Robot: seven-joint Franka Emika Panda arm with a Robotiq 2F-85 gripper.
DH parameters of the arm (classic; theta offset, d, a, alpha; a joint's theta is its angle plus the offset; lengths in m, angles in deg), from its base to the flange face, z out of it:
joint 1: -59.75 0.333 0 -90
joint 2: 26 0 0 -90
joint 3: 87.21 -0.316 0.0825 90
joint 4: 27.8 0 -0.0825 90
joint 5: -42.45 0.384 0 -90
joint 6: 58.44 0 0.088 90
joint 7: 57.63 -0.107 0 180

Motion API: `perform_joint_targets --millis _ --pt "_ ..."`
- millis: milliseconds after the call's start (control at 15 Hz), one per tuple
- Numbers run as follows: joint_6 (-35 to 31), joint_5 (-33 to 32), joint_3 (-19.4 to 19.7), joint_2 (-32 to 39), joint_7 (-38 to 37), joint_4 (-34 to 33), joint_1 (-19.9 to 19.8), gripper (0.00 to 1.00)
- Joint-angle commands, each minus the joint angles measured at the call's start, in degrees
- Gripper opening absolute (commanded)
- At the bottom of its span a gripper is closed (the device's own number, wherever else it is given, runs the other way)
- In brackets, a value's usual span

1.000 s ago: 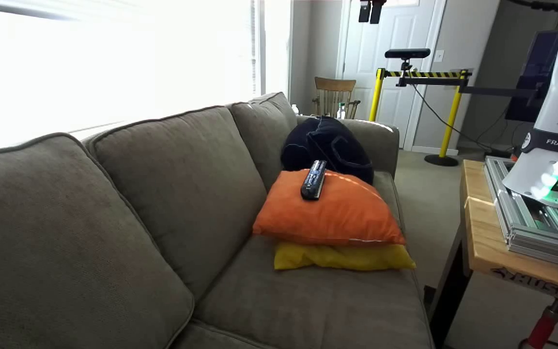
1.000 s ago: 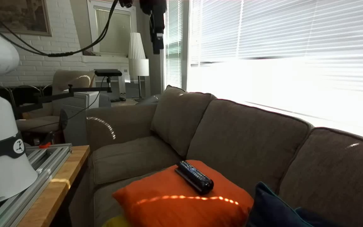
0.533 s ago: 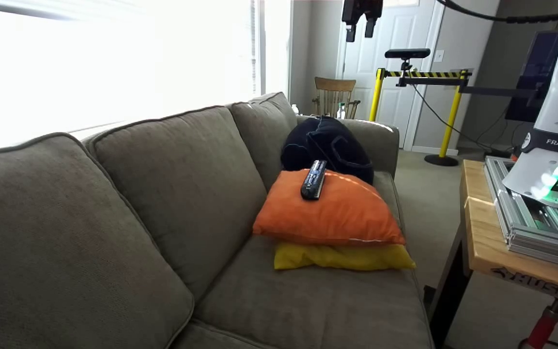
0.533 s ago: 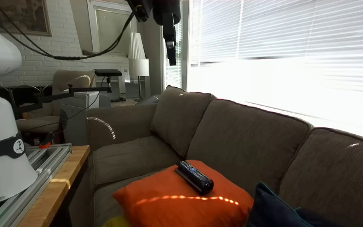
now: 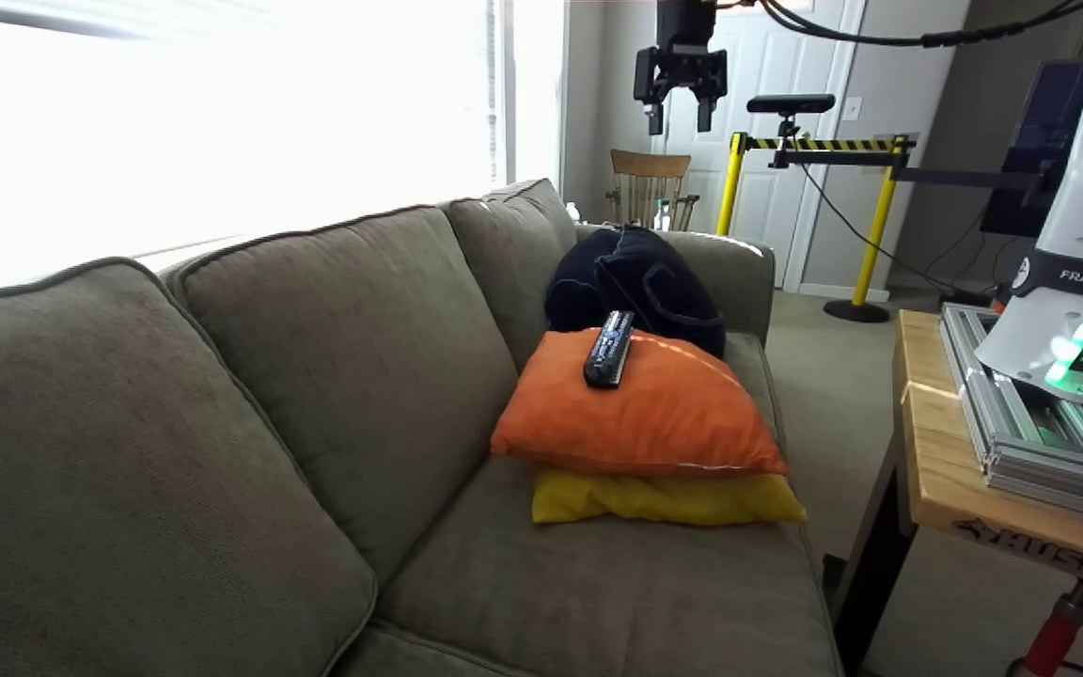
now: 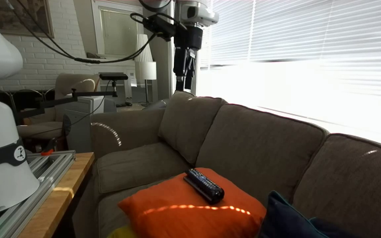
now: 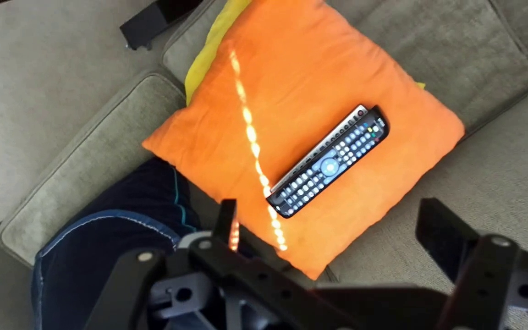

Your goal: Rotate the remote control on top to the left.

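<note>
Black remote control, one, atop silver remote, on orange cushion, roughly parallel to its edge nearest the backrest. Jaws: parted wide, well above.

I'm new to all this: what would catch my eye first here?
The bright orange cushion, lying over a yellow cushion on the sofa. On it, a black remote control lies partly over a second, silver-edged remote. Above hangs the black end effector, its jaws open.
</note>
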Motion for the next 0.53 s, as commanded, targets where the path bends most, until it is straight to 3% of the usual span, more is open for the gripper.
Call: perform_joint_targets --millis 0,400,467 --pt "-0.9 0.9 1.5 0.7 0.4 -0.2 1.3 1.0" --pt "-2.1 1.7 2.0 1.3 0.7 -0.5 1.5 1.0" --pt "-2.0 0.8 1.9 2.3 -2.4 -1.0 1.2 1.0"
